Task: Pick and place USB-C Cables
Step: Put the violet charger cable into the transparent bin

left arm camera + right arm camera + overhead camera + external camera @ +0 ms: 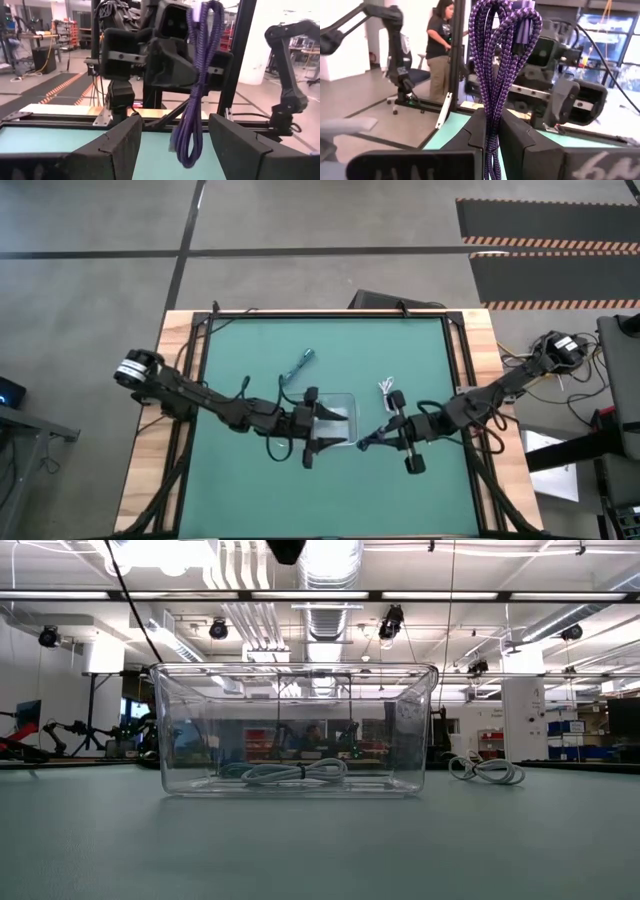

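A dark purple braided cable (495, 60) is pinched in my right gripper (492, 127), which hovers just right of the clear tray (345, 402). My left gripper (175, 147) is open over the tray and faces the right one. Its fingers stand on either side of the cable's hanging lower loop (187, 150) without touching it. One white cable (295, 772) lies in the tray. A second white cable (386, 388) rests on the mat to the tray's right, and a teal cable (297, 367) lies beyond the tray. My right gripper pinches the purple cable bundle between its two fingers, about mid-length (492, 112). The fingers come level from the table's right and lie across the bundle. The bundle stands upright, one looped end (505, 12) above the fingers and the other hanging below, lifted clear of the table.
The green mat (240, 470) has free room to the left and along the near edge. A black frame and wires (190, 350) run around the table's edges. A person (440, 45) stands in the room beyond the table.
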Action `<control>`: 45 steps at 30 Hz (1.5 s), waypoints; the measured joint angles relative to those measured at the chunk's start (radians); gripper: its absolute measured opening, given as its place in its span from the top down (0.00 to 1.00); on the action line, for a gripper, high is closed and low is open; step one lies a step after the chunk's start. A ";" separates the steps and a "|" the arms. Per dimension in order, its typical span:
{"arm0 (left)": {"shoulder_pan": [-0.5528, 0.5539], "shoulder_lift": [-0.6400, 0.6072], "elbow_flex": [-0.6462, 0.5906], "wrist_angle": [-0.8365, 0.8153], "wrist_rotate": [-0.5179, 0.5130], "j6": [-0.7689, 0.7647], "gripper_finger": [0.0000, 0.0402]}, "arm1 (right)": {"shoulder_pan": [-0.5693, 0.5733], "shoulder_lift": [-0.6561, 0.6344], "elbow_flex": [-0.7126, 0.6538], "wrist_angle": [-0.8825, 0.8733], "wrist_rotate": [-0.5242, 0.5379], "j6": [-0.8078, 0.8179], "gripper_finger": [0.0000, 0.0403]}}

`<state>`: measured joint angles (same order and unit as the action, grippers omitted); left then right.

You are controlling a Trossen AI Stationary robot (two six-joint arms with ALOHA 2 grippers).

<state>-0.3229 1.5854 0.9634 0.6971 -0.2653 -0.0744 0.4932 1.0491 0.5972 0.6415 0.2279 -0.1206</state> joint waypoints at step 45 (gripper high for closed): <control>0.003 0.261 0.270 0.000 0.010 0.061 0.70 | -0.014 0.001 -0.003 0.019 0.009 -0.009 0.94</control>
<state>-0.3202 1.8465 1.2339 0.6970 -0.2550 -0.0132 0.4789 1.0496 0.5945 0.6610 0.2367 -0.1295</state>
